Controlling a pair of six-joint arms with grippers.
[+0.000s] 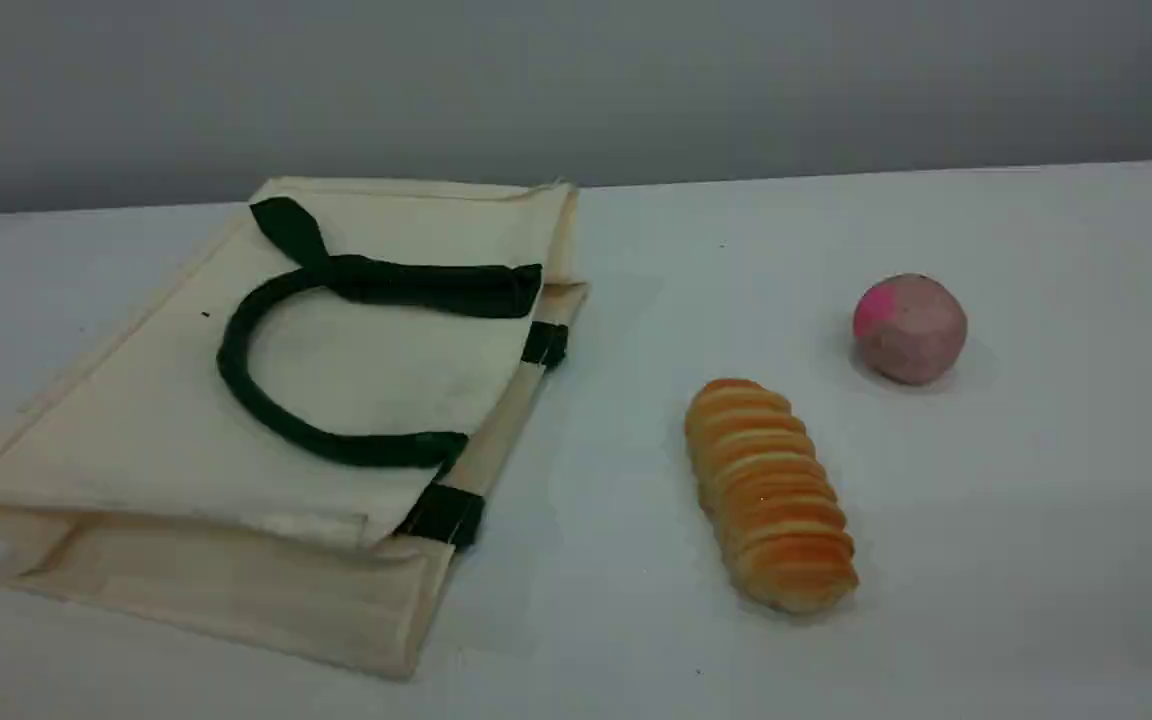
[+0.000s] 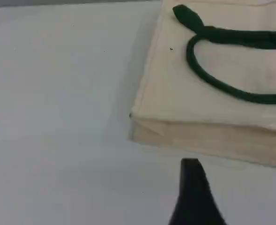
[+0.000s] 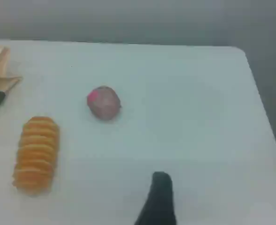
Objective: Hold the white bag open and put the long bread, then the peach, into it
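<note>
Progress: nothing done yet, judging by how things lie; opening the bag, loading the bread and loading the peach all remain.
Bag: lies flat on its side on the table, mouth edge with the green patches turned toward the bread, pressed shut.
Handle: flops back in a loop over the bag's upper face.
Inside the bag: hidden by the flattened mouth; probably empty, since both items sit outside.
Bread: rests on the table off the bag's mouth side, apart from it, lengthwise roughly along the mouth edge.
Peach: sits past the bread from the bag, farther back, apart from both.
Left hand: hangs just short of the bag's near long side, close to its closed-end corner, not touching; shows one fingertip only, spread wide, grips nothing.
Right hand: hangs farther from the bag than the peach, over bare table; shows one fingertip only, fully spread, grips nothing.
Next, as a guess: take hold of the upper mouth edge or handle to lift the bag's mouth, then fetch the bread first.
Risk: limp canvas may sag shut again unless held up while the bread goes in.
</note>
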